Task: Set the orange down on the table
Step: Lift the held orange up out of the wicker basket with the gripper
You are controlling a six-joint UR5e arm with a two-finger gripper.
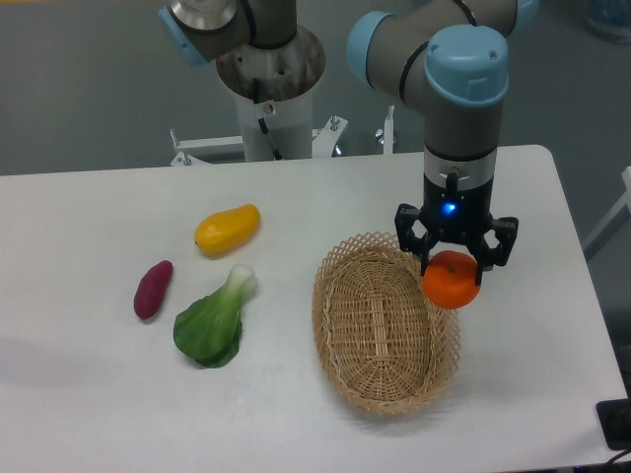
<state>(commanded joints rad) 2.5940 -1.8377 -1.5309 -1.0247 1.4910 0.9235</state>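
My pincer [455, 264] grips the orange [452, 281] between its fingers, holding it at the right rim of the wicker basket [380, 335], above the white table [89, 394]. The fruit is round, with no long axis to tell. No writing is legible anywhere.

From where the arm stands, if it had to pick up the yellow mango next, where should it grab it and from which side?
Probably across the middle of the mango, coming straight down. It lies flat on the table, long axis tilted, so the pincer, now shut on the orange, would close across its narrow width. Bare table surrounds it; the bok choy lies apart.
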